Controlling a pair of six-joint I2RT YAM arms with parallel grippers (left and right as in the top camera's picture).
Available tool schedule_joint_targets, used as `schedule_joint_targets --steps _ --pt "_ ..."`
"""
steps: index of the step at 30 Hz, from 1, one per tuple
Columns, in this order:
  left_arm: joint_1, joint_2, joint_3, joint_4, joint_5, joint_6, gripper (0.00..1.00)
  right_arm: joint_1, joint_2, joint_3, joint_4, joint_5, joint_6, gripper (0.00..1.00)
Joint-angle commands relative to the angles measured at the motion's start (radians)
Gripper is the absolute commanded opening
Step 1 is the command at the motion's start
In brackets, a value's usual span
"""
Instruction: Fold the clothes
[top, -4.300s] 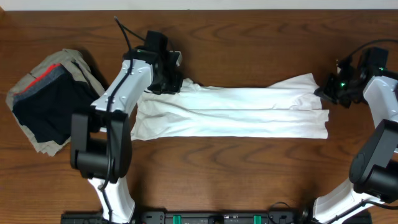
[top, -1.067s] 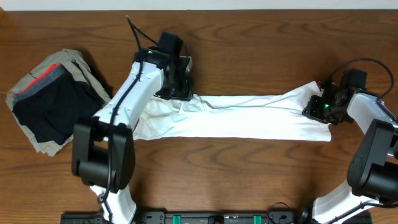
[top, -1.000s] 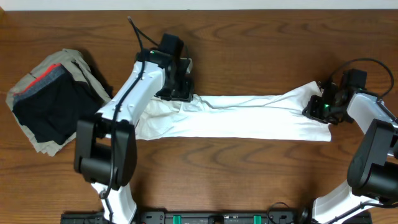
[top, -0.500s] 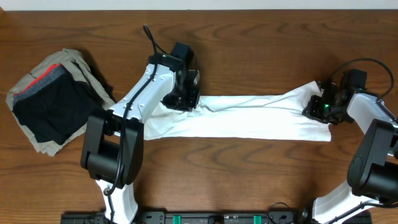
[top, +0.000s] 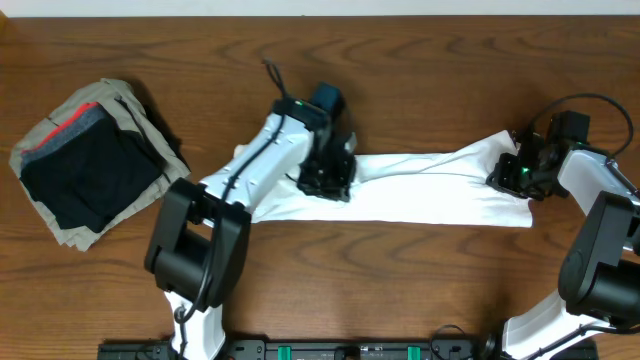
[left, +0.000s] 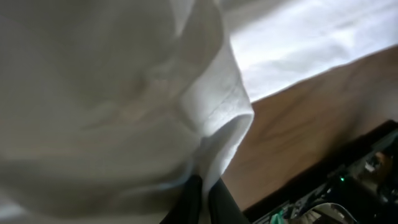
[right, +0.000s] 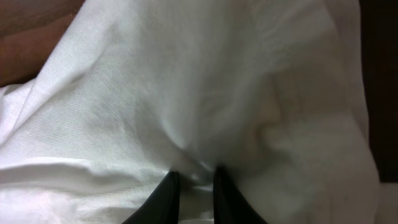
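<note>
The clothes are a white T-shirt (top: 430, 195) lying as a long wrinkled band across the table. My left gripper (top: 328, 185) is near the band's middle, shut on a folded edge of the fabric. In the left wrist view that gripper (left: 204, 191) pinches a hemmed fold of the T-shirt (left: 211, 106), which hangs over the lens. My right gripper (top: 505, 175) holds the band's far right end, down at the table. Seen from the right wrist, the right gripper (right: 194, 180) has bunched cloth (right: 205, 93) between its dark fingers (right: 166, 198).
A pile of folded dark, grey, red and khaki garments (top: 85, 165) sits at the left of the wooden table (top: 400, 280). The arms' bases stand along the front edge (top: 350, 350). Cables trail behind both wrists.
My left gripper shut on the shirt's left part and carried it to the right, toward the middle, so the band's left end folded over. The right arm moved down and a little sideways.
</note>
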Motion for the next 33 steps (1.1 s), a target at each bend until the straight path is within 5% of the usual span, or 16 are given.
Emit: schedule_joint_targets --steps 1,20,23,27,33 --pt "-0.037 0.006 -0.006 0.005 0.029 -0.019 0.06 0.005 0.016 -0.029 -0.016 0.038 0.014 0.18" --pt "-0.061 0.006 -0.006 0.032 -0.251 -0.019 0.22 0.005 0.016 -0.029 -0.024 0.038 0.014 0.18" --pt "-0.056 0.006 -0.003 0.063 -0.351 -0.018 0.24 0.005 0.016 -0.029 -0.023 0.038 0.014 0.18" --pt "-0.032 0.006 0.025 0.130 -0.436 -0.012 0.39 0.005 0.016 -0.029 -0.023 0.038 0.014 0.18" --pt "-0.012 0.007 0.024 0.222 -0.440 -0.011 0.41 0.005 0.016 -0.029 -0.023 0.050 0.014 0.18"
